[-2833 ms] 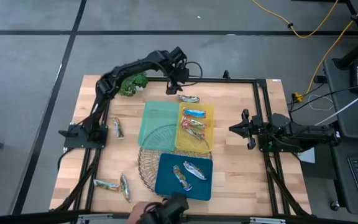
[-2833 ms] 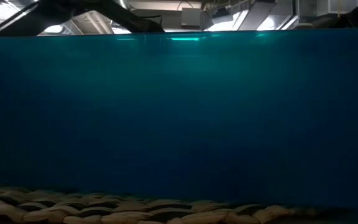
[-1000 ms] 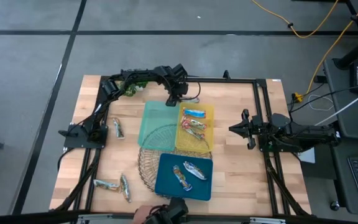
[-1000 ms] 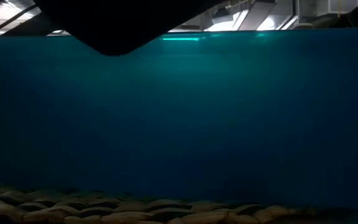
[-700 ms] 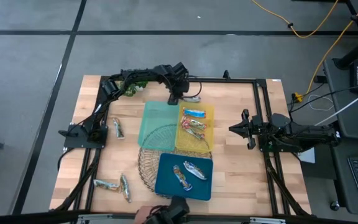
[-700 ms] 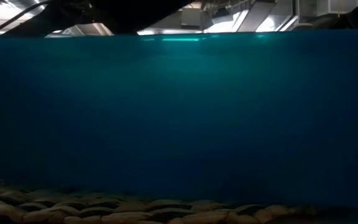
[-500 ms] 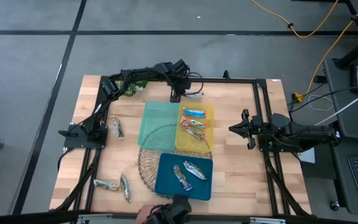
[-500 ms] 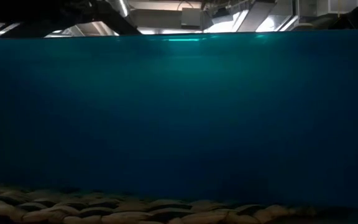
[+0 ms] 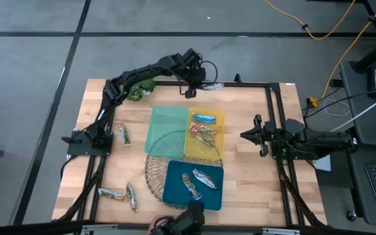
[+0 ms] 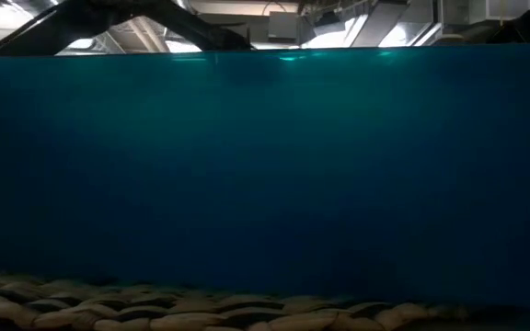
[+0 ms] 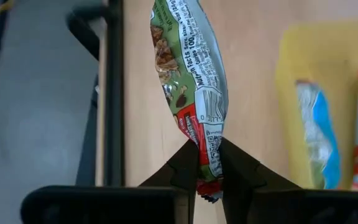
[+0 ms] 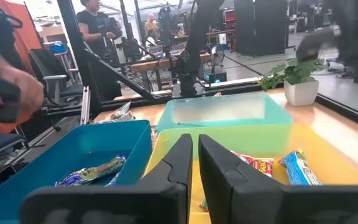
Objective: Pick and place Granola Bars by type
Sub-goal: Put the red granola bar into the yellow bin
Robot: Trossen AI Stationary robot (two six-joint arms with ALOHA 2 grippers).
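Observation:
My left gripper [image 9: 193,86] hangs over the table's far edge, shut on a silver-green granola bar [image 11: 189,68], which also shows in the high view [image 9: 211,85]. A blue and two red bars lie in the yellow tray [image 9: 205,134]. Two more bars lie in the blue tray [image 9: 193,185]. The green tray [image 9: 167,127] holds no bar. Three bars lie on the wood at the left: one [image 9: 123,134] and a pair [image 9: 121,194]. My right gripper [image 9: 245,135] waits shut at the right, level above the table. My left gripper pinches the bar's red-printed end [image 11: 209,147] between its two fingers [image 11: 236,169]. The fingers slant down and point toward the table's right edge. The bar sticks out straight beyond the fingertips, in line with them, lifted clear of the table.
A wire basket [image 9: 160,171] lies partly under the three trays. A leafy plant [image 9: 140,88] stands at the far left by my left arm. The blue tray's wall [image 10: 265,165] fills the low view. A person's hand [image 9: 156,226] shows at the near edge.
My left gripper has risen from the wood just beyond the yellow tray's far end, taking the silver-green bar with it. The bar lay on the table before; now it hangs clear, over the far edge.

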